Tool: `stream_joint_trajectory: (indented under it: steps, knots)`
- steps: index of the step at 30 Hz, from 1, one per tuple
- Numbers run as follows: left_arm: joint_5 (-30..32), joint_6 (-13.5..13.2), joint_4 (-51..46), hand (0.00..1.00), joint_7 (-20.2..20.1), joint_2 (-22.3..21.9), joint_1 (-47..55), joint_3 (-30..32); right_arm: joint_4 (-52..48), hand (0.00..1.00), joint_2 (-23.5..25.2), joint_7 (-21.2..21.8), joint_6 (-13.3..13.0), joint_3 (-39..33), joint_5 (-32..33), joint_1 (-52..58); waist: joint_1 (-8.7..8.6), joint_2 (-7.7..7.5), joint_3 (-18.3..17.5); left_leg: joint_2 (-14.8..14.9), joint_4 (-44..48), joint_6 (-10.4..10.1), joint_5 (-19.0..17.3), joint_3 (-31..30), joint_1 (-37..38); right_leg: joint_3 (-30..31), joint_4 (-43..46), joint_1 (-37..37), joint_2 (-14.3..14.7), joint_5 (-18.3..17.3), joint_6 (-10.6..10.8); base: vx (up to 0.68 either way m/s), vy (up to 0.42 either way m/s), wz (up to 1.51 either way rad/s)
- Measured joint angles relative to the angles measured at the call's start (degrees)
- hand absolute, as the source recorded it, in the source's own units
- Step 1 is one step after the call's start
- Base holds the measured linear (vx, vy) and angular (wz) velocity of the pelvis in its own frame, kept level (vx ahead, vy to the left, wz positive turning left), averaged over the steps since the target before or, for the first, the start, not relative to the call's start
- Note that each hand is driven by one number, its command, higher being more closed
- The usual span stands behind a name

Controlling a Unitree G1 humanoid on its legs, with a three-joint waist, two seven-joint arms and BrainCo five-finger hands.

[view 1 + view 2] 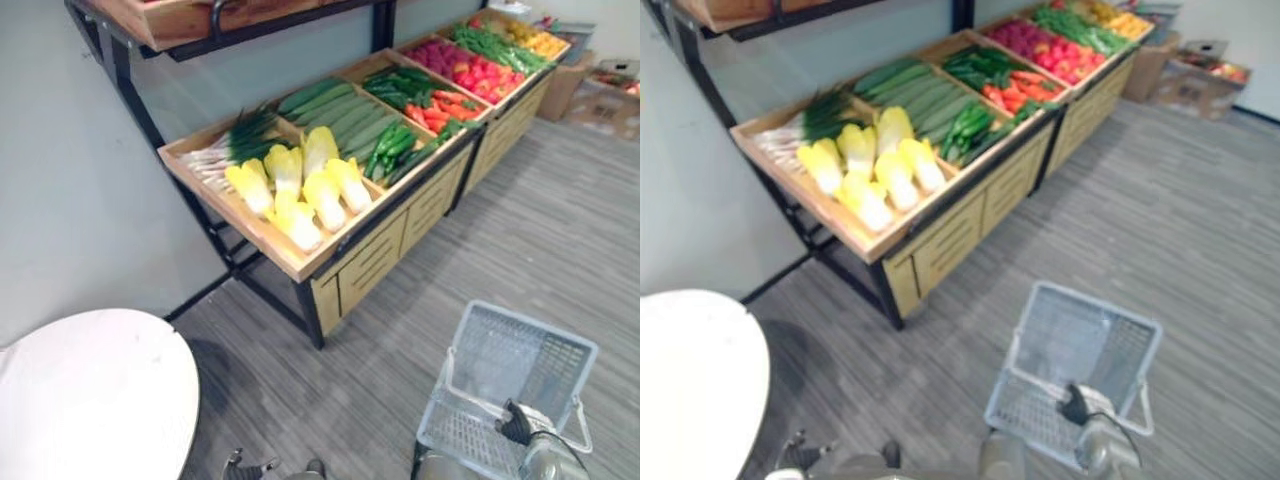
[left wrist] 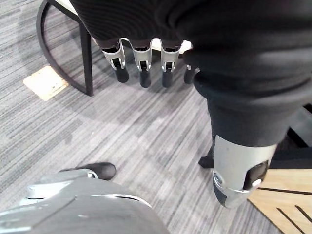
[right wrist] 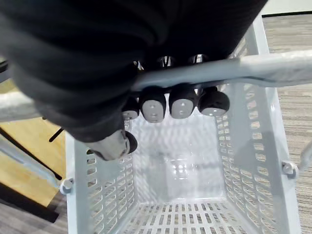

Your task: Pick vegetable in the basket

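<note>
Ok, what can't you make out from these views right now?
Top-shelf crate: contents cut off by the eye views' upper edge.
Farthest bin's vegetables: too small to name.
Basket floor, partly: right wrist view, behind right hand curled round the handle.

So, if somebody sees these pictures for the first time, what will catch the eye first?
Most likely the long wooden stand along the wall, its compartments full of vegetables, with the pale yellow cabbages brightest at the near end. Next, the empty grey basket on the robot's right, its handle gripped by the right robot hand. A white round table sits at lower left.
</note>
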Motion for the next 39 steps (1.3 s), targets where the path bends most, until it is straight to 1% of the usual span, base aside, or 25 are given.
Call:
stream_joint_trajectory:
  steps: [2,3,4,5,6,8,9,11,13,15,16,17,20,22,24,26,27,29,31,34,35,36,37,38,39]
  knots:
    - [-0.02,-0.07,0.06,0.00,0.00,-1.36,0.62,0.10,0.45,1.00,-0.80,0.09,0.34,-0.04,0.41,0.98,-0.12,2.54,-1.23,3.43,6.11,-1.80,-1.93,-2.13,-1.64,-2.56,-1.06,2.48,3.38,-1.48,-2.30,0.28,-0.203,0.20]
    - [-0.02,-0.07,0.06,0.00,-0.01,-1.49,0.27,0.11,0.84,1.00,-0.76,0.12,0.46,-0.02,0.56,1.08,-0.16,2.36,-1.15,3.70,10.64,-1.81,-1.94,-3.14,-3.66,-3.23,-1.17,3.15,3.70,-2.02,-2.96,0.41,-0.340,0.35]
    - [-0.13,-0.22,-0.21,0.00,-0.07,-1.12,0.08,0.25,1.02,1.00,-1.08,0.20,0.39,0.05,0.96,1.82,0.01,2.30,-0.92,4.57,22.36,-0.93,-0.14,-5.18,-8.89,-4.47,-2.13,6.01,4.45,-2.84,-3.57,0.61,-0.477,0.39]
    - [-0.21,-0.13,-0.30,0.00,-0.05,-0.96,0.30,0.20,1.07,1.00,-1.68,0.14,0.35,0.04,2.18,3.33,0.38,1.70,0.03,6.82,35.45,-1.46,8.98,-4.43,-12.74,-6.03,-6.92,14.39,6.46,-2.82,-4.76,0.58,-0.450,0.28]
    - [-0.29,-0.15,-0.47,0.00,-0.04,-0.85,-0.02,0.21,1.06,1.00,-1.88,0.12,0.39,0.01,2.23,3.66,0.88,1.55,0.08,7.58,38.54,-1.23,9.56,-3.43,-14.08,-6.51,-8.10,15.81,6.32,-2.63,-5.11,0.46,-0.314,0.06]
    - [-0.28,-0.13,-0.83,0.00,-0.04,-0.95,0.01,0.17,1.04,1.00,-2.28,0.11,0.42,-0.06,2.24,3.25,1.63,1.64,0.13,7.15,39.37,-1.24,6.39,-0.39,-15.97,-6.02,-8.24,15.87,5.75,-2.72,-5.33,0.21,-0.078,-0.13]
    - [-0.27,-0.13,-0.97,0.00,-0.04,-0.75,-0.19,0.18,1.01,1.00,-2.28,0.13,0.44,-0.38,2.26,3.21,1.73,1.41,0.60,5.65,38.09,-0.33,2.93,0.61,-16.76,-5.55,-9.28,17.01,5.26,-3.17,-6.01,0.20,-0.016,0.10]
    - [-0.25,-0.19,-1.47,0.00,-0.03,-0.78,-0.21,0.12,1.05,1.00,-2.05,0.22,0.60,-1.18,2.58,3.71,1.41,1.17,1.08,2.62,28.09,-1.10,0.61,0.45,-16.38,-6.49,-10.89,18.55,4.60,-3.20,-6.01,0.12,0.036,0.27]
    - [-0.01,-0.16,-1.43,0.00,-0.13,-1.20,-0.11,-0.55,0.75,1.00,-2.22,0.10,0.37,-1.25,2.61,4.20,1.46,2.37,1.18,0.74,4.18,-1.02,4.82,1.90,-13.09,-7.42,-12.28,19.79,5.63,-4.07,-4.90,0.15,0.111,0.12]
    - [0.37,-0.09,-1.32,0.00,-0.18,-1.62,0.71,-1.32,0.62,1.00,-2.11,0.05,0.29,-1.20,2.60,4.65,1.87,3.66,0.92,1.03,-0.72,-0.12,8.86,1.19,-12.43,-6.95,-11.46,20.28,7.04,-5.83,-3.54,0.20,0.200,-0.09]
    - [1.27,0.00,-1.28,0.00,-0.17,-1.49,0.97,-1.62,0.62,1.00,-1.77,0.07,0.23,-0.99,2.59,4.91,1.91,3.73,0.90,0.80,-0.46,0.85,11.65,1.44,-11.80,-6.60,-10.72,20.84,6.66,-6.78,-2.72,0.23,0.212,-0.04]
    - [1.69,0.01,-1.30,0.00,-0.22,-0.49,1.16,-1.55,0.59,1.00,-1.03,0.07,-0.12,-0.79,2.56,5.13,1.89,1.97,0.71,-1.10,-0.51,2.45,12.14,1.97,-11.12,-6.12,-9.48,20.97,4.67,-8.60,-1.60,0.16,0.120,0.00]
    - [2.13,0.03,-1.15,0.00,0.00,0.66,1.04,-0.36,0.40,1.00,-1.02,0.06,-0.87,-0.42,2.49,4.96,1.97,-1.36,-0.16,-5.60,-1.27,4.38,9.72,4.29,-10.24,-4.66,-4.05,18.85,-0.50,-11.34,0.32,0.22,0.138,-0.11]
    - [2.13,0.05,0.13,0.00,0.05,0.45,0.74,-0.33,0.64,1.00,-1.11,-0.06,-0.60,-0.48,2.47,3.35,1.97,-1.11,-0.01,-6.14,-2.43,5.00,9.12,5.35,-8.37,-1.59,5.81,14.24,-2.04,-10.78,1.23,0.25,0.140,-0.27]
    - [2.15,0.11,0.59,0.00,0.06,0.90,0.47,-0.78,0.62,1.00,-1.01,-0.24,-0.75,0.77,2.42,2.94,1.64,-1.57,0.16,-6.63,-3.03,6.11,7.67,5.77,-5.07,2.75,22.67,7.24,-3.17,-5.89,2.21,0.27,0.163,-0.06]
    - [2.09,0.06,0.14,0.00,0.05,1.80,0.10,-2.59,0.71,1.00,-0.55,-0.17,-0.86,1.29,2.06,3.73,1.00,-0.84,-0.28,-6.67,-2.96,6.99,6.14,3.41,-2.08,5.17,33.63,3.55,-2.84,3.38,2.67,0.29,0.081,0.47]
    - [2.08,0.04,-0.13,0.00,0.06,1.89,-0.01,-2.64,1.08,1.00,0.31,-0.17,-1.11,1.30,2.06,4.14,0.10,-1.29,-0.28,-6.63,-2.60,7.75,5.32,2.09,-1.51,5.41,37.09,1.90,-3.08,0.39,1.82,0.32,0.020,0.56]
    - [2.06,0.06,-0.19,0.00,0.11,2.18,-0.55,-2.39,1.14,1.00,0.83,-0.19,-1.26,1.29,2.06,3.62,0.00,-1.87,-0.11,-6.35,-2.38,8.19,4.95,0.08,-0.71,3.63,36.10,0.14,-3.13,-5.97,0.66,0.24,-0.058,0.50]
    - [2.04,0.05,-0.24,0.00,0.11,1.90,-0.83,-2.10,1.48,1.00,0.86,-0.19,-1.05,1.24,2.07,3.36,-0.56,-1.57,-0.16,-5.19,-1.67,7.42,4.69,-1.68,-0.40,1.79,28.21,-0.08,-3.11,-7.43,-0.25,0.25,-0.126,0.52]
    - [1.95,0.01,-0.26,0.00,0.10,1.86,-1.34,-2.09,3.38,1.00,1.00,-0.22,-0.81,0.98,2.09,1.45,-0.61,-1.31,-0.13,-2.67,-0.61,4.58,2.80,-4.40,-0.10,4.20,7.90,0.09,-2.74,-6.54,0.35,0.17,-0.243,0.41]
    - [1.94,0.00,-0.25,0.00,0.10,1.88,-1.35,-2.13,3.44,1.00,1.25,-0.23,-0.66,0.61,2.10,1.27,-0.62,-1.26,-0.09,-1.93,-0.02,3.28,1.91,-5.56,-0.19,6.55,4.22,0.12,-2.69,-6.11,0.72,0.17,-0.341,0.28]
    - [1.94,0.00,-0.25,0.00,0.11,1.88,-1.35,-2.12,3.44,1.00,1.26,-0.23,-0.66,0.59,2.10,1.27,-0.62,-1.26,-0.09,-1.91,0.03,3.19,1.84,-5.63,-0.20,6.67,3.98,0.11,-2.69,-6.05,0.71,0.15,-0.465,0.79]
    - [1.93,-0.09,-0.25,0.00,0.19,2.87,-1.43,-2.12,3.75,1.00,1.87,-0.29,-0.60,-0.46,2.11,2.23,-1.02,-3.01,-0.85,-1.36,1.41,-0.33,-0.69,-9.39,-0.94,11.10,-0.03,0.91,-3.28,-3.82,1.10,0.14,-0.515,0.71]
    - [1.93,-0.11,-0.26,0.00,0.19,3.40,-1.43,-2.12,3.96,1.00,2.21,-0.32,-0.58,-0.77,2.11,2.34,-1.08,-3.65,-1.21,-1.49,1.34,-0.75,-0.81,-9.84,-0.90,11.31,-0.26,1.05,-3.74,-3.58,1.46,0.13,-0.548,0.99]
    - [1.83,0.02,0.48,0.00,0.29,3.35,-1.51,-1.96,5.53,1.00,2.35,-0.59,-0.48,-1.64,2.14,2.41,-1.11,-3.76,-1.05,-0.63,1.23,-2.80,-1.11,-11.52,-0.64,9.25,1.38,1.19,-3.37,-2.67,3.79,0.13,-0.423,0.66]
